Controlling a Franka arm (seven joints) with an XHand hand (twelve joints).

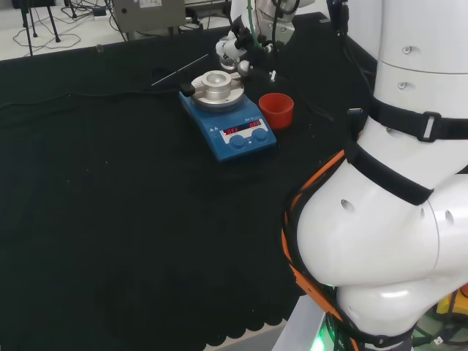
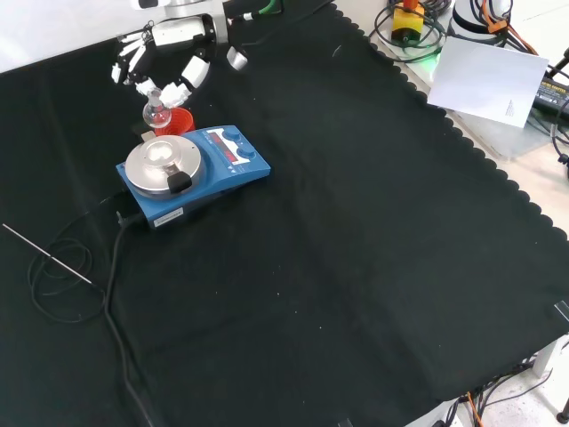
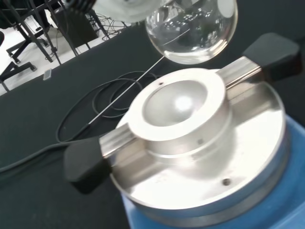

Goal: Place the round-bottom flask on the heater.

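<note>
Hand [image 2: 169,55] with fingers curled round the neck of the round-bottom flask [image 2: 156,114], flask hanging below the fingers, just above the heater [image 2: 191,172], near the cloth's [image 2: 356,267] far edge in the front view, red cup [image 1: 276,110] beside the heater

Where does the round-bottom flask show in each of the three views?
Head view: the flask is at the top centre, in the hand, just behind the heater.
Front view: the flask is upper left, under the hand, before the red cup.
Wrist view: the flask hangs above the heater's metal bowl.
Shared landmark: the heater.
</note>
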